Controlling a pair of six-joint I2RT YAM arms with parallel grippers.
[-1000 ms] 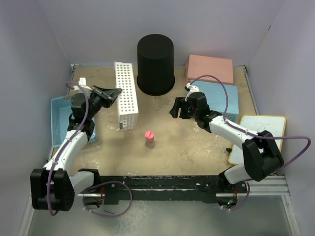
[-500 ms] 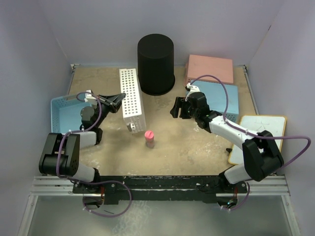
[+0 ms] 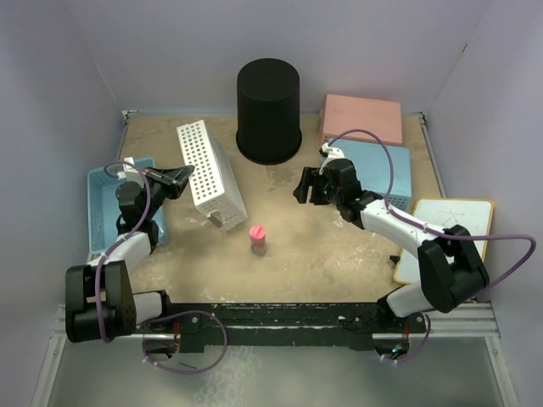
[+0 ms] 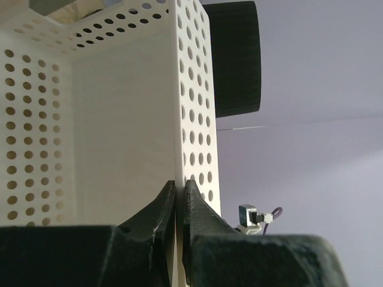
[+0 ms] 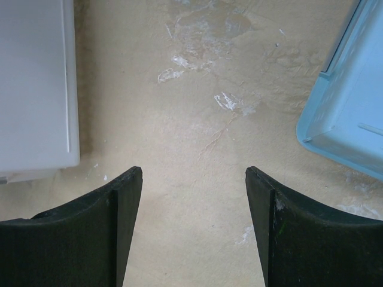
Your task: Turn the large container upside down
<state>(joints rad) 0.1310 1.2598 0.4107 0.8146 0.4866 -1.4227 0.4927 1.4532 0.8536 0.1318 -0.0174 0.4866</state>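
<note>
Starting left of the black bin [image 3: 268, 110]: your left claw [image 3: 176, 175] is squeezed right down on the thin holed wall of the white basket [image 3: 208, 174], nothing else in it. That's the bit that just changed. A second ago the basket stood just left of the bin; now the arm has pulled back toward the blue basket [image 3: 106, 208] and the white one has swung out with it, tilted and well clear of the bin.

The bin itself hasn't budged. It sits at the back middle of the table [image 3: 339, 254], narrow flat end up and rolled rim down on the surface. To me that reads as already flipped, so you're turning over the white basket, not the bin. Can't see inside it, so take that as a guess.

In front of the bin there's a small pink-capped thing [image 3: 258, 238], untouched. Front-right of the bin, your right claw [image 3: 304, 186] hasn't moved: fingers spread wide, holding nothing, only bare table between them. Just right of the bin are the pink basket [image 3: 361, 119] and the light-blue basket [image 3: 386, 170].

Writing or labels: none I can read anywhere.
</note>
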